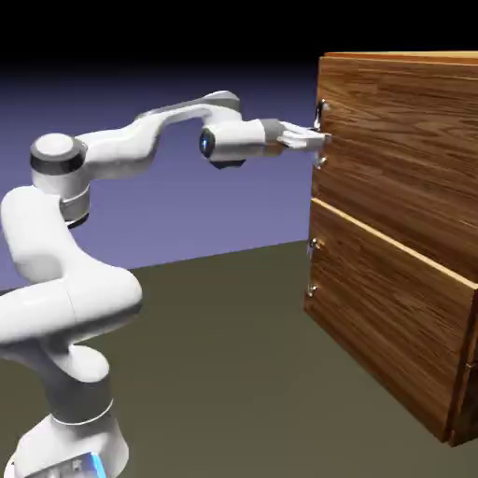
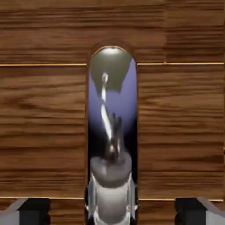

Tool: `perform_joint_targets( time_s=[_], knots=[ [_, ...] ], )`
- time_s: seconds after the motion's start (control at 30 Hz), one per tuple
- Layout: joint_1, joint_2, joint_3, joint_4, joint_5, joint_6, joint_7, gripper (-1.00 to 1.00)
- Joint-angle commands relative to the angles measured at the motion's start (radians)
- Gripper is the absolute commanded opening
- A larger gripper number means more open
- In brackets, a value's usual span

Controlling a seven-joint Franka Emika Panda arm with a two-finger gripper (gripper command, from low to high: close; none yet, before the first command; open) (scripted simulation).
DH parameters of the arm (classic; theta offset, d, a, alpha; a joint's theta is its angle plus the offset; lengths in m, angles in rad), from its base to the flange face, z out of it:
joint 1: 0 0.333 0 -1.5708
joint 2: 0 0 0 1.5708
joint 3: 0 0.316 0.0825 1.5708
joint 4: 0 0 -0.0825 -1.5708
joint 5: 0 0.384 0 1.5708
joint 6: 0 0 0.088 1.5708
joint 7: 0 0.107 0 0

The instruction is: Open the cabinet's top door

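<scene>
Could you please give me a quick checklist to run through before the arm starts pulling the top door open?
1. Gripper at the top door, not the lower panel: ok.
2. Handle centred between the fingers in the hand view: ok.
3. Fingers closed on the handle: not ok; they stand wide apart.
4. Top door shut, flush with the cabinet: ok.
5. Room behind the arm to pull back: ok, as far as the exterior view shows.

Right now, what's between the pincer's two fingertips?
The top door's silver handle stands between the pincer's grey tips in the hand view, with wood showing on either side.
</scene>
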Motion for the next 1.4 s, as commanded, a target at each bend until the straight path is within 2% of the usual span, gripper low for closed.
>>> perform_joint_targets(
  time_s=[0.0,0.23,0.53,0.6,1.03,1.37],
  knots=[
    [0.029,-0.012,-0.022,-0.036,0.016,-0.030,-0.012,-1.00],
    [0.228,-0.034,-0.146,-0.264,0.111,-0.194,-0.147,-1.00],
    [0.282,0.168,-0.146,-0.207,0.326,-0.091,-0.538,-1.00],
    [0.345,0.203,-0.182,-0.245,0.340,-0.101,-0.599,-1.00],
    [0.816,0.154,-0.534,-0.649,0.131,-0.323,-0.579,-1.00],
    [1.150,-0.023,-0.886,-0.942,-0.213,-0.477,-0.468,-1.00]
  ],
)
